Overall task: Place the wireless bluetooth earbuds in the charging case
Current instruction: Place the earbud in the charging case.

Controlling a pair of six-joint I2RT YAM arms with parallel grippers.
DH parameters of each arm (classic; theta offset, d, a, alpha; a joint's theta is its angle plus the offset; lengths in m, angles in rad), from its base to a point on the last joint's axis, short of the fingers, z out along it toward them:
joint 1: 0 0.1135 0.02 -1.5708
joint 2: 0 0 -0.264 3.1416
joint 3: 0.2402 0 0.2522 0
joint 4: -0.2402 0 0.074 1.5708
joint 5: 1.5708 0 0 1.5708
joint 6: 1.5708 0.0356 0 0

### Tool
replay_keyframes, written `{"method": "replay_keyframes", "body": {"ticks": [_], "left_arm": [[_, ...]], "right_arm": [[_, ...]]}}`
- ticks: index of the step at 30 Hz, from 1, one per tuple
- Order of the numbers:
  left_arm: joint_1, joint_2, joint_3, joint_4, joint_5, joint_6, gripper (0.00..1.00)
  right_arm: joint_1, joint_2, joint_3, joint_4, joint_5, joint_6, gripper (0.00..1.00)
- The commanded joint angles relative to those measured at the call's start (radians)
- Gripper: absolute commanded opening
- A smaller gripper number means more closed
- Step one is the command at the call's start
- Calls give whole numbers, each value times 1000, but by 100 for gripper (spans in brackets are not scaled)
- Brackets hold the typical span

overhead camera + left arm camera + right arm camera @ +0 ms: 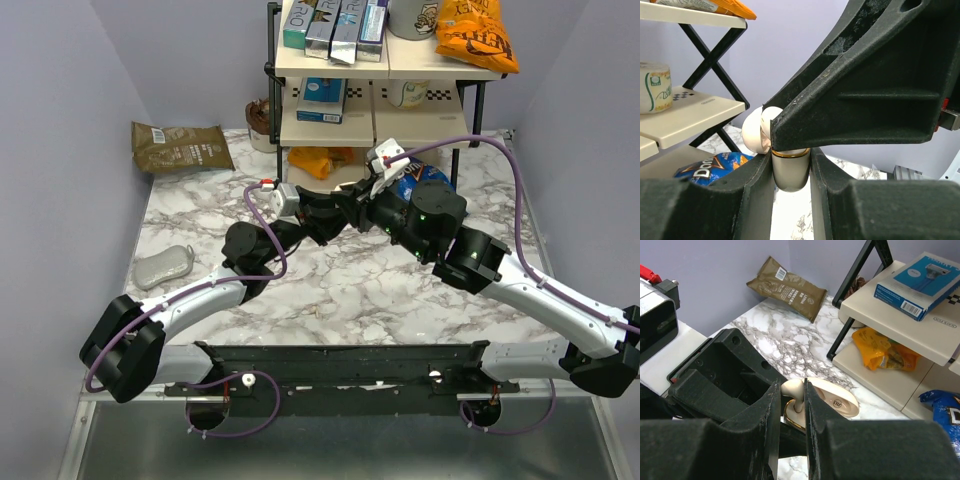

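Within the right tool (792,399), cream earbud (790,388) upright, stem down toward case (836,398).

left gripper (790,167): clamped tight | right gripper (792,400): pinching | pose: both angled inward, tips meeting

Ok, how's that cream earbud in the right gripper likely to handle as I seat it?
Probably slippery: the earbud looks glossy and rounded, pinched in the right gripper between flat fingers. Likely very light, since it is far narrower than a finger. If released off-centre, it may roll off the open charging case rather than settle.
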Motion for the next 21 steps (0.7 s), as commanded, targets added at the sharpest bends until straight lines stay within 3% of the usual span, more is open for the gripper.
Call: {"method": "replay_keyframes", "body": {"ticks": [1, 10, 21], "left_arm": [[0, -35, 20, 31, -9, 15, 0], [0, -43, 20, 27, -9, 18, 0], [-2, -43, 3, 22, -16, 22, 0]], "right_arm": [[6, 7, -3, -30, -7, 6, 19], [6, -4, 8, -47, 28, 1, 41], [6, -28, 85, -83, 58, 46, 58]]}}
